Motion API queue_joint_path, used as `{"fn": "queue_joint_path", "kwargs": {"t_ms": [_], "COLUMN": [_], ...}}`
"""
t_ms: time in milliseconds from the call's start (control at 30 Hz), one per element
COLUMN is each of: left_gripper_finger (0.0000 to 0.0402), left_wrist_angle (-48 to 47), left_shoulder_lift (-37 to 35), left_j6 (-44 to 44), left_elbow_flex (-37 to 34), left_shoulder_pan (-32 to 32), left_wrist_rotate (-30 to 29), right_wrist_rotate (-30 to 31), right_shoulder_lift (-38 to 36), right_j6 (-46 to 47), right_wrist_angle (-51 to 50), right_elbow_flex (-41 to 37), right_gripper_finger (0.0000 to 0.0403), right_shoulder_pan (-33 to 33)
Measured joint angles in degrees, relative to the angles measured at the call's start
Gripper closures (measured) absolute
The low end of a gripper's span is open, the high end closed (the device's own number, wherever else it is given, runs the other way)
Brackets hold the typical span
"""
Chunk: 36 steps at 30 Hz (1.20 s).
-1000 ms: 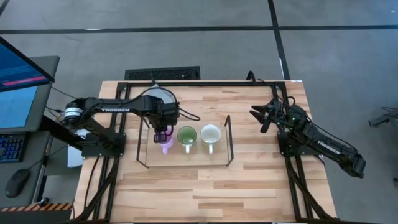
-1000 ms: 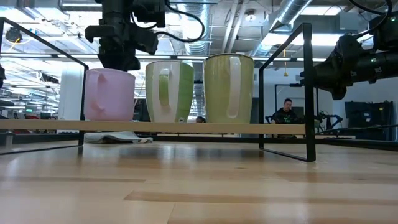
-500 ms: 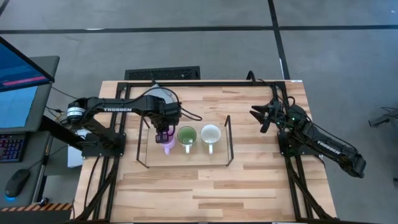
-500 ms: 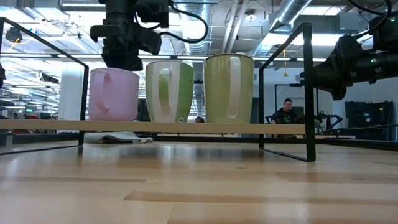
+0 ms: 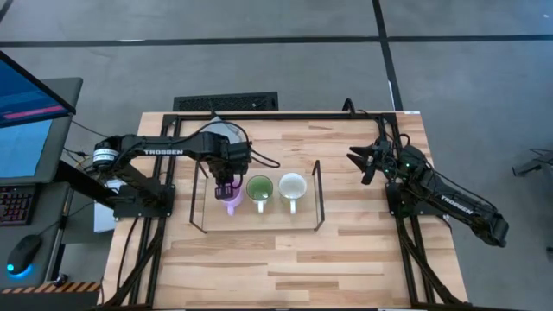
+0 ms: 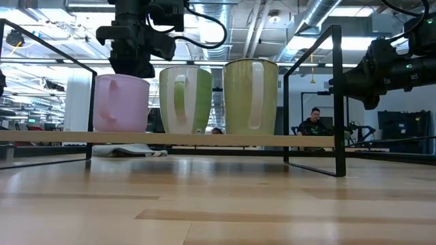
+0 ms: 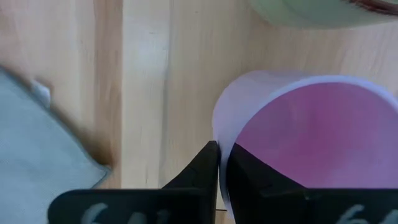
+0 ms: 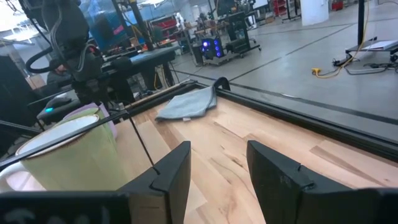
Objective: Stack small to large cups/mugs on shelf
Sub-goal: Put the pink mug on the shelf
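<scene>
Pale butcher-block wooden table (image 5: pixel 346 259) inside a black frame carries everything. On it stands the low rectangular shelf of thin dark wire (image 5: pixel 318 195) with a wooden board, directly under the left gripper (image 5: pixel 225 187) and well away from the right gripper (image 5: pixel 366 161), which hangs over the table's far right part with its two fingers (image 8: pixel 168 168) apart and nothing between them. A grey folded cloth (image 8: pixel 186 102) lies on the table beyond the shelf, behind the left gripper. Three handled mugs stand upright in a row on the shelf board: the light purple mug (image 6: pixel 121 103) right at the left gripper, the white and green mug (image 5: pixel 259 188) with a green inside just beside it on the side toward the right gripper, the olive green mug with a cream-white inside (image 5: pixel 293 187) next along, nearest the right gripper. Left gripper's fingers (image 7: pixel 199 171) are pinched together on the purple mug's rim wall, one outside, one inside. Low view shows that mug's base resting on the board. A seated person (image 6: pixel 313 125) shows far behind in the room.
</scene>
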Motion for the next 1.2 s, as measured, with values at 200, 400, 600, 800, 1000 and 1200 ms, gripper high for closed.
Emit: {"fn": "queue_joint_path", "kwargs": {"t_ms": [200,400,600,800,1000,1200], "left_gripper_finger": [0.0385,0.0384,0.0384,0.0384,0.0384,0.0384], "left_wrist_angle": [0.1,0.2,0.1,0.1,0.1,0.1], "left_shoulder_lift": [0.0,0.0,-0.1,-0.1,-0.1,-0.1], "left_j6": [0.2,0.1,0.8,0.4,0.0,-0.5], "left_elbow_flex": [0.0,0.0,0.0,0.0,0.0,0.0], "left_shoulder_pan": [-0.2,-0.2,-0.2,-0.2,-0.2,-0.2], "left_wrist_rotate": [1.5,2.0,2.0,2.0,2.0,2.0], "right_wrist_rotate": [0.0,0.0,0.0,0.0,0.0,0.0], "right_shoulder_lift": [0.0,0.0,0.0,0.0,0.0,0.0], "right_j6": [0.0,0.0,0.0,0.0,0.0,0.0], "right_wrist_angle": [0.0,0.0,0.0,0.0,0.0,0.0], "right_elbow_flex": [0.0,0.0,0.0,0.0,0.0,0.0], "right_gripper_finger": [0.0225,0.0225,0.0225,0.0225,0.0225,0.0225], "right_shoulder_pan": [0.0,0.0,0.0,0.0,0.0,0.0]}}
